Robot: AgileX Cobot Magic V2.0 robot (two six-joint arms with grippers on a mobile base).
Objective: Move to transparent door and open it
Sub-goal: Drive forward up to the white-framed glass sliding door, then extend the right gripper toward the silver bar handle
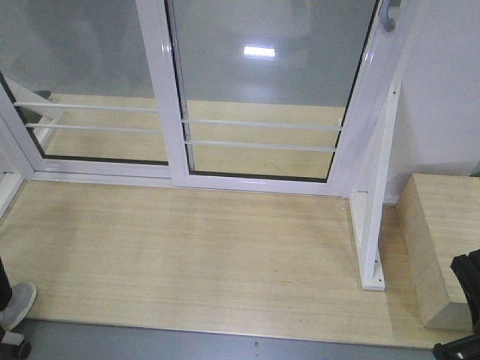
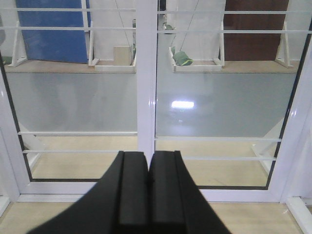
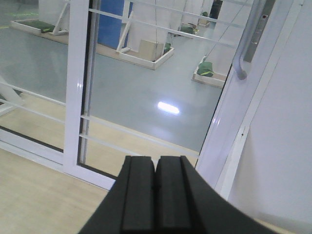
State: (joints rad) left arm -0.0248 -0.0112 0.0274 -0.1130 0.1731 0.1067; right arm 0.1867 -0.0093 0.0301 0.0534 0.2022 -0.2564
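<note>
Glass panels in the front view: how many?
2: a handleless panel on the left, and the transparent door on the right with its grey handle. Others may lie off-frame.

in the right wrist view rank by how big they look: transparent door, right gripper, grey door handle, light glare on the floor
1. transparent door, largest
2. right gripper, big only because it sits close to the camera
3. grey door handle
4. light glare, smallest

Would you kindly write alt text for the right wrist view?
The right gripper, jaws shut, faces the glass door, whose curved grey handle is at upper right. Wood floor lies lower left.
</note>
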